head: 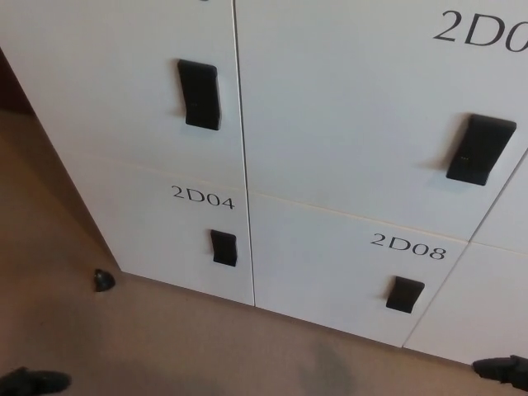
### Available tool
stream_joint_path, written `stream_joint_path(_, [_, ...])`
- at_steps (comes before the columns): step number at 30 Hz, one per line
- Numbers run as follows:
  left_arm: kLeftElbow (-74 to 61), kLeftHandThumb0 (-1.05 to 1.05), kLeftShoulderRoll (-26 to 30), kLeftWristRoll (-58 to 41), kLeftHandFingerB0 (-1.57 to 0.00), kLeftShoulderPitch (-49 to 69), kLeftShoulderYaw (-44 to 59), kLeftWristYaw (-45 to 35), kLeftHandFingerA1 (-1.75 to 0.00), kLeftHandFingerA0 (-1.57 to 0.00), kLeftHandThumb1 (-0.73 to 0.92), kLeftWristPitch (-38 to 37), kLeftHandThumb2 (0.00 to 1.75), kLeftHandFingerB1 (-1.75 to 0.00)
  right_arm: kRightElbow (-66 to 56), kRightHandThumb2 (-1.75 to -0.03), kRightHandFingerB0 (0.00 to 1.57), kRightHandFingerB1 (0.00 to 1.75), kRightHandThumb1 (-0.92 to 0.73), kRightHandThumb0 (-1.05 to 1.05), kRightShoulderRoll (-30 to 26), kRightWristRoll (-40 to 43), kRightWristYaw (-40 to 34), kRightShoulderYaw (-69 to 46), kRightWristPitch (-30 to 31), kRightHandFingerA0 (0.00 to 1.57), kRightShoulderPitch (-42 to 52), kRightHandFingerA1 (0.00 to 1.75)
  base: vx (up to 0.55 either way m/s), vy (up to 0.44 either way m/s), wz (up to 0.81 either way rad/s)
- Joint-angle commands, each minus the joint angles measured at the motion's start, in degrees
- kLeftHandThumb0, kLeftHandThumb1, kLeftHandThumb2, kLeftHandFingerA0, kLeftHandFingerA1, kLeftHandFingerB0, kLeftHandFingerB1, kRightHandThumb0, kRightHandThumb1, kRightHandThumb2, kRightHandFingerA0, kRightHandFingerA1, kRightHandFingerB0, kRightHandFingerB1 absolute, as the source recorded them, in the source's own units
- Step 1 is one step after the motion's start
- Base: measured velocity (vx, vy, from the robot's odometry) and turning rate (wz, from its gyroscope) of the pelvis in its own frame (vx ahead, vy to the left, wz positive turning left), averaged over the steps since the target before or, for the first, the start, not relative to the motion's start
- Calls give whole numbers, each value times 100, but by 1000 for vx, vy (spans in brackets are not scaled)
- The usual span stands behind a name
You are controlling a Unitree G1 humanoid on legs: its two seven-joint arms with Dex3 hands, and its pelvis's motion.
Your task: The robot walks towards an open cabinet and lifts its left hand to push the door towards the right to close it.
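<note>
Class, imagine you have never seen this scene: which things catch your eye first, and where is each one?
A wall of white cabinet doors fills most of the view, all shut, each with a black handle. Black labels stand out: 2D04 on the lower left door and 2D08 on the lower right one. On the brown floor, a small black object sits near the cabinet's left corner.
</note>
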Motion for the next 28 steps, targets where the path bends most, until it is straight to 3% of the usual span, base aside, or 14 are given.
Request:
stream_joint_path(1, [808,-40,-19,-249,-38,-284,511,-183,-73,-65,64,-756,59,-82,32,-59,56,45,-67,-31,-174,130,208,-104,-20,65,-97,49,0,0,0])
stream_joint_path(10, [1299,-40,-50,-162,-39,-474,766,-254,-72,-66,62,-980,58,-77,37,-59,54,44,-68,-30,-173,147,306,-122,15,64,-115,48,0,0,0])
stream_joint_path(28, [1733,-42,-26,-101,-37,-716,863,-386,-76,-67,62,-1213,58,-82,166,-59,55,45,-68,-31,-164,185,355,-143,-38,65,-186,49,0,0,0])
